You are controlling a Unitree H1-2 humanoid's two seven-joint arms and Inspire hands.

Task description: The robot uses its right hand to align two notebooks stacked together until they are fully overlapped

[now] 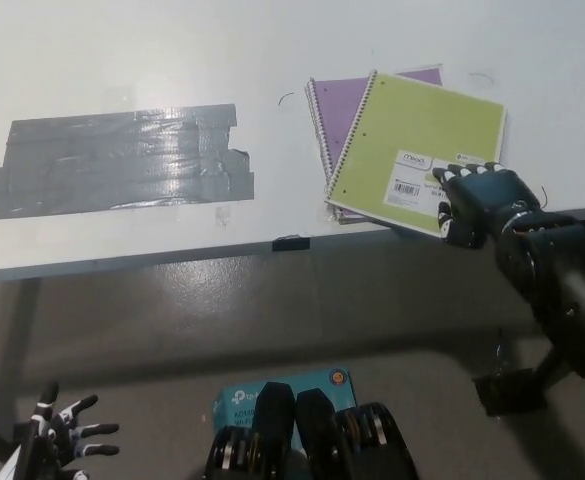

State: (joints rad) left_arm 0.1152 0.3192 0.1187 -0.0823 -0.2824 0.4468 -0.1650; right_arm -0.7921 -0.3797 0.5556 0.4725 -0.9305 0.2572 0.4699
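Black right hand [480, 203] at the near right corner of the green notebook [419, 147], fingers curled and close together, fingertips [442, 212] resting on top of the cover. Nothing clasped; contact only, at the corner beside the white barcode label [413, 177]. Whether a thumb sat under the cover could not be told.

Green notebook just beyond and to the left of that hand, flat on the white table [172, 50], spiral binding on the far side from the hand, whole cover turned slightly clockwise. Purple notebook [333, 103] underneath, further left of the hand, squarer to the table edge; a strip of purple exposed along its spiral side and a sliver past the green notebook's far edge. Covers not matched up; near corners overhanging the table's front edge close to the hand.

Well to the left of the hand, a broad patch of grey tape [117, 159] stuck to the tabletop. Small black clip [290, 243] on the table's front edge, between tape and notebooks.

White left hand [57, 437] low and far from the table, fingers spread, holding nothing.
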